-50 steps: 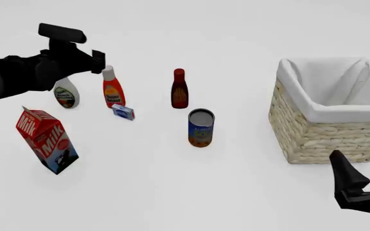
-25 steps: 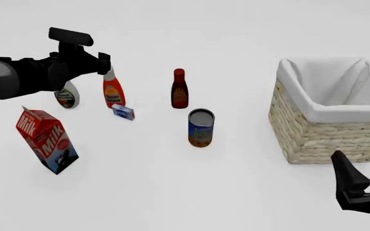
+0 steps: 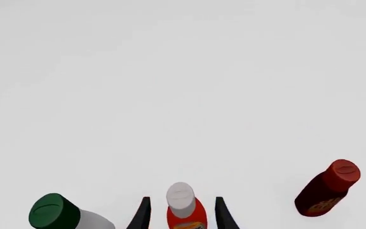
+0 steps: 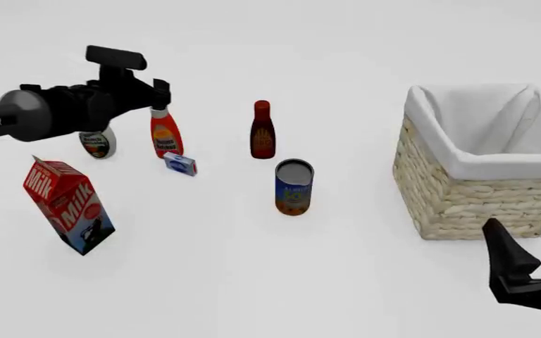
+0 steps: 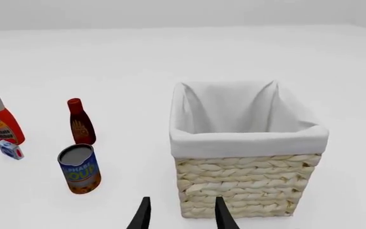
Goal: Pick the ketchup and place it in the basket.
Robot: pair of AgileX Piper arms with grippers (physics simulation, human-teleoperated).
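The ketchup (image 4: 166, 134), a red-orange bottle with a white cap, stands upright at the left of the table. My left gripper (image 4: 160, 97) is open and sits at the bottle's top. In the left wrist view the white cap and red shoulder of the ketchup (image 3: 181, 200) lie between the two dark fingertips (image 3: 143, 214) of the left gripper (image 3: 182, 198), with a gap on each side. The wicker basket (image 4: 468, 201) with its white lining stands at the right. My right gripper (image 4: 524, 227) is open and empty in front of the basket (image 5: 247, 186). The ketchup also shows in the right wrist view (image 5: 4, 125).
A white bottle with a green cap (image 4: 96, 143) stands just left of the ketchup and a small blue box (image 4: 180, 164) lies in front of it. A dark maroon bottle (image 4: 263, 132) and a can (image 4: 293, 186) stand mid-table. A tilted milk carton (image 4: 68, 205) is at the front left.
My left arm has moved right and its gripper has come over the ketchup's cap. The right gripper and all the objects have stayed put.
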